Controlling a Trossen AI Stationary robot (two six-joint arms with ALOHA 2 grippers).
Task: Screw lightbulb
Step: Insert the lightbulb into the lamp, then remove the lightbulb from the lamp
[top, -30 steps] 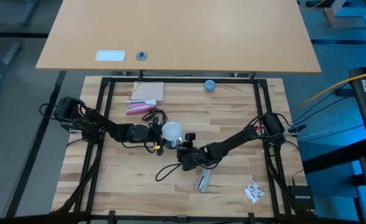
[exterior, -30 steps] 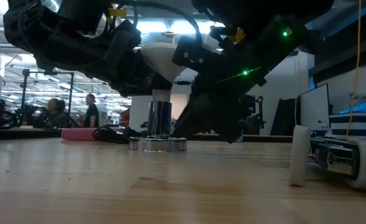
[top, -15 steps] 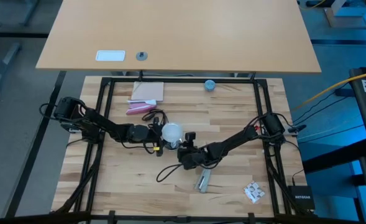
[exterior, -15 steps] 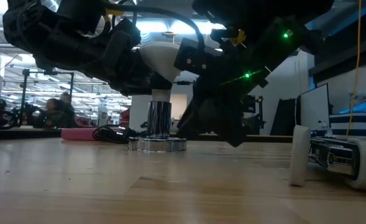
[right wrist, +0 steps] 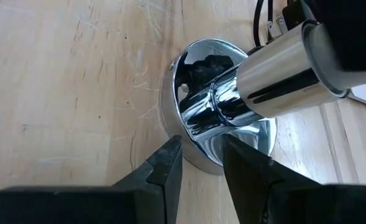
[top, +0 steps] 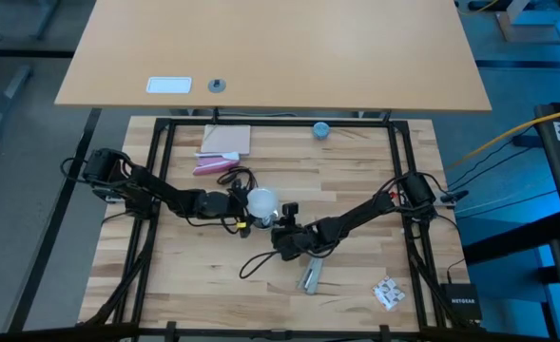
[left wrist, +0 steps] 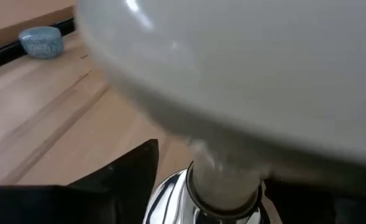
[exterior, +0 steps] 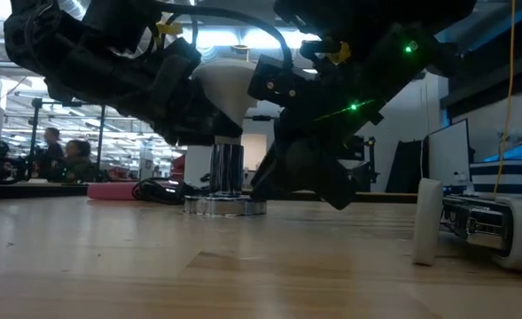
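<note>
The lightbulb (top: pixel 261 200) is sitting near the centre of the high view, globe up, its pale neck (left wrist: pixel 223 186) entering a chrome socket post (exterior: pixel 227 168). The post is standing upright on a round chrome base (right wrist: pixel 189 149), which is resting flat on the wooden worktop (top: pixel 356 285).

The left end effector (top: pixel 244 204) is reaching in from the left of the high view and is sitting right against the bulb's left side. In the left wrist view the globe is filling most of the frame, with 1 dark finger (left wrist: pixel 130 171) showing on each side of the neck; I cannot tell whether the fingers are touching the glass or standing off it.

The right end effector (right wrist: pixel 201 163) is lying low, just below and right of the bulb in the high view. Its 2 fingers are standing slightly apart at the edge of the base, short of the foot of the post; whether they are pressing on the chrome I cannot tell.

A blue round object (top: pixel 321 129) is lying at the upper edge of the worktop. A pink item (top: pixel 210 166) is lying upper left of the bulb. A black cable (top: pixel 253 263) is curling below the bulb.
</note>
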